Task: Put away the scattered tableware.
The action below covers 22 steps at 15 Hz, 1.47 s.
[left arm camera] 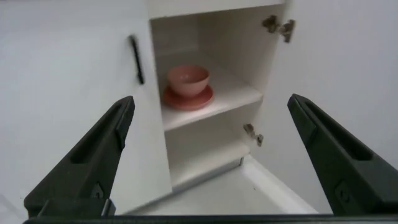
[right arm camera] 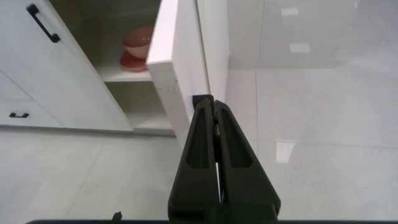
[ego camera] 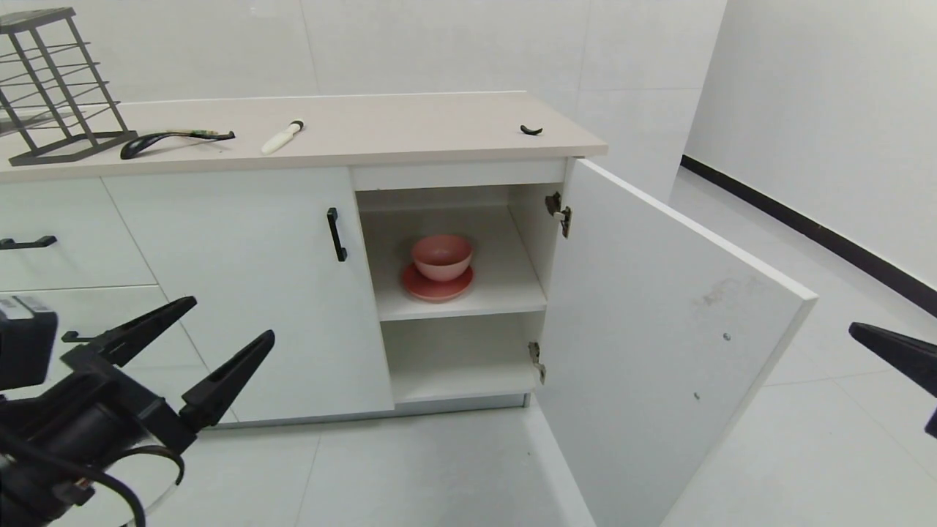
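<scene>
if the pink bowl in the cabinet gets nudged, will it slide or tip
Likely slides: the bowl sits loose on a smooth plate. It looks broad and low, so tipping seems unlikely. It's probably light plastic, though that can't be confirmed.

Count: two dishes in the cupboard point(ego camera: 527, 241), four things on the bench point(ego camera: 410, 121).
One pink bowl point(ego camera: 441, 256) and one red plate point(ego camera: 437, 285); one black wire rack point(ego camera: 55, 84), one black spoon point(ego camera: 172, 139), one white-handled utensil point(ego camera: 282, 137) and one small black curved piece point(ego camera: 531, 130); two shelves point(ego camera: 505, 296), two hinges point(ego camera: 559, 212), one open door point(ego camera: 659, 329), one shut door point(ego camera: 249, 293).
</scene>
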{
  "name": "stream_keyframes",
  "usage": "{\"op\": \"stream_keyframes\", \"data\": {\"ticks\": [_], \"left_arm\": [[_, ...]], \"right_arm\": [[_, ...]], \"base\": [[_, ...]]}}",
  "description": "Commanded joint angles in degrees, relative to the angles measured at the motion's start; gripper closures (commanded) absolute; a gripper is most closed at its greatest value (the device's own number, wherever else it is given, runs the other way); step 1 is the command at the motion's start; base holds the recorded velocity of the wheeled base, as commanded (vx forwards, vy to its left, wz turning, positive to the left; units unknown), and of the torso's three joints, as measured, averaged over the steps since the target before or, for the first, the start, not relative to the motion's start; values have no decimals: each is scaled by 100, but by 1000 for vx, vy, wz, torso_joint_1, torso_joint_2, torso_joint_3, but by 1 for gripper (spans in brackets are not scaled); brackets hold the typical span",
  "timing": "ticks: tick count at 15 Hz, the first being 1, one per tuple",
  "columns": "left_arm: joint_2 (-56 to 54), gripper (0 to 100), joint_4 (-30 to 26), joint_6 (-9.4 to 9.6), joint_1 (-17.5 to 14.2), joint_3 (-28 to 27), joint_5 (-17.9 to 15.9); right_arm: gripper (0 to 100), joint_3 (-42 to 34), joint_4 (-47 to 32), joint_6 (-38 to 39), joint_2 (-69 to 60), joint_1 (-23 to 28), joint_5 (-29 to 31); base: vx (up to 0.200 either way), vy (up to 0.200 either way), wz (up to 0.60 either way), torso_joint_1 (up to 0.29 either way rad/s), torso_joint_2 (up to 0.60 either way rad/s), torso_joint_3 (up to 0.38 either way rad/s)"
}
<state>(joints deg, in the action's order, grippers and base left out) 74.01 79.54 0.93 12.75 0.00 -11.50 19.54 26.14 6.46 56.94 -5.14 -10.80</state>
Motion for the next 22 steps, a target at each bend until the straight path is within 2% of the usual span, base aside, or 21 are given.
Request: {"op": "stream_keyframes", "data": {"ticks": [1,2,3,4,5,8,9,13,14,16,22], "left_arm": [[-1521,0,-1257,-717,-590,0,7],[-1714,0,-1591,-822,-607,-123,-2],[-1750,0,-1688,-813,-642,-229,7],[-1741,0,-1688,-805,-739,-255,7],[-1741,0,-1688,-805,-827,-264,7],[-1723,0,-1679,-813,-1055,-316,-2],[-1723,0,-1679,-813,-1055,-316,-2],[-1723,0,-1679,-822,-1055,-343,-2],[-1723,0,-1679,-822,-1055,-334,-2],[-1723,0,-1688,-822,-1055,-334,-2],[-1732,0,-1679,-822,-1055,-334,-2]], "right_arm": [[100,15,348,-4,854,13,-1],[100,15,630,-4,1188,75,-1],[100,-12,972,-13,1495,163,-1],[100,-21,1130,-40,1636,198,-10],[100,-38,1614,-110,2014,216,-54],[100,-91,2062,-136,2357,251,-616],[100,-91,2062,-136,2357,251,-616],[100,-583,3134,-207,2822,172,-845],[100,-785,3380,-321,2840,119,-1064],[100,-987,3521,-409,2822,40,-1187],[100,-750,3600,-374,2972,-1393,-1196]], "base": [[0,0,0,0,0,0],[0,0,0,0,0,0],[0,0,0,0,0,0],[0,0,0,0,0,0],[0,0,0,0,0,0],[0,0,0,0,0,0],[0,0,0,0,0,0],[0,0,0,0,0,0],[0,0,0,0,0,0],[0,0,0,0,0,0],[0,0,0,0,0,0]]}}
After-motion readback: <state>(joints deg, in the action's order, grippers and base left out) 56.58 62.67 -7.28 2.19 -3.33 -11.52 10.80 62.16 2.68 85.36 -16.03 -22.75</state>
